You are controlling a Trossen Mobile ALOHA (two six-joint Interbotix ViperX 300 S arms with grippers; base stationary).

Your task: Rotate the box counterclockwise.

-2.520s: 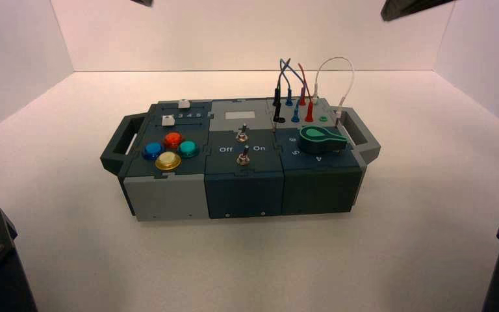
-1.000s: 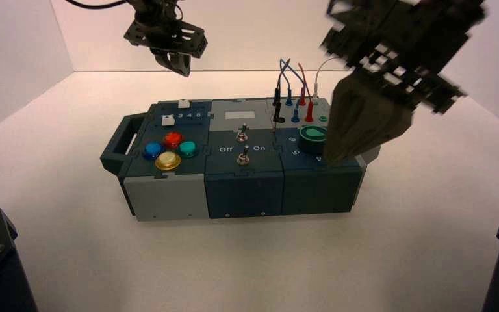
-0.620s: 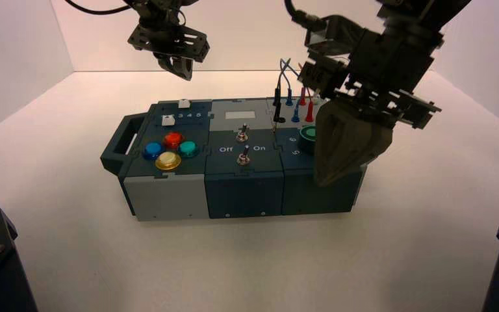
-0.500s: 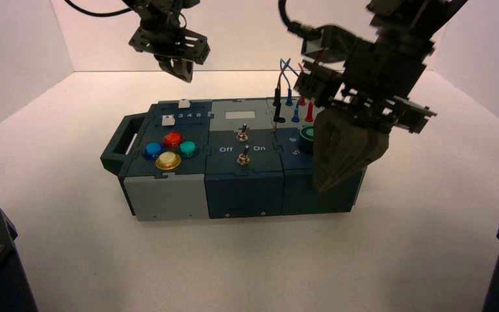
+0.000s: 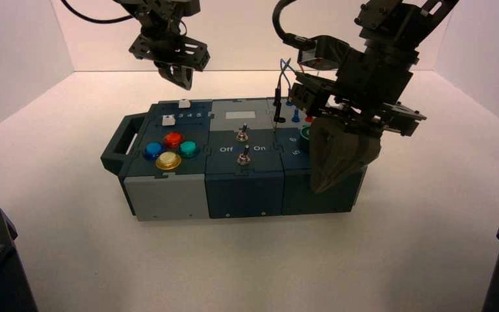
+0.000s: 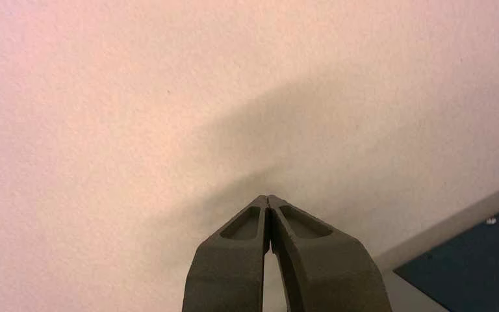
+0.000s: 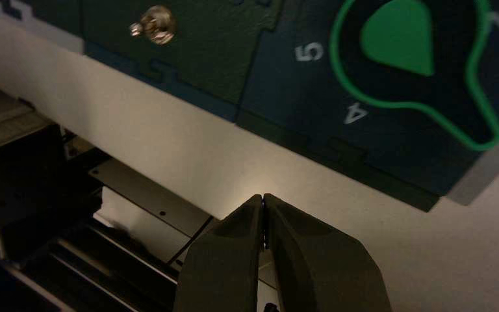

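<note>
Lower now, the right gripper [image 5: 316, 188], fingers closed on nothing, hovers near the box's [image 5: 243, 195] side facing the worktop's [image 5: 247, 273] near edge; left gripper [image 5: 187, 87], closed and empty, is beyond it; turning remains undone.

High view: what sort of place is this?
Probably a robot test bench: a panel box with coloured buttons and toggle switches sits on a bare pale tabletop, plain pale walls enclose it, and two robot arms reach in over it.
</note>
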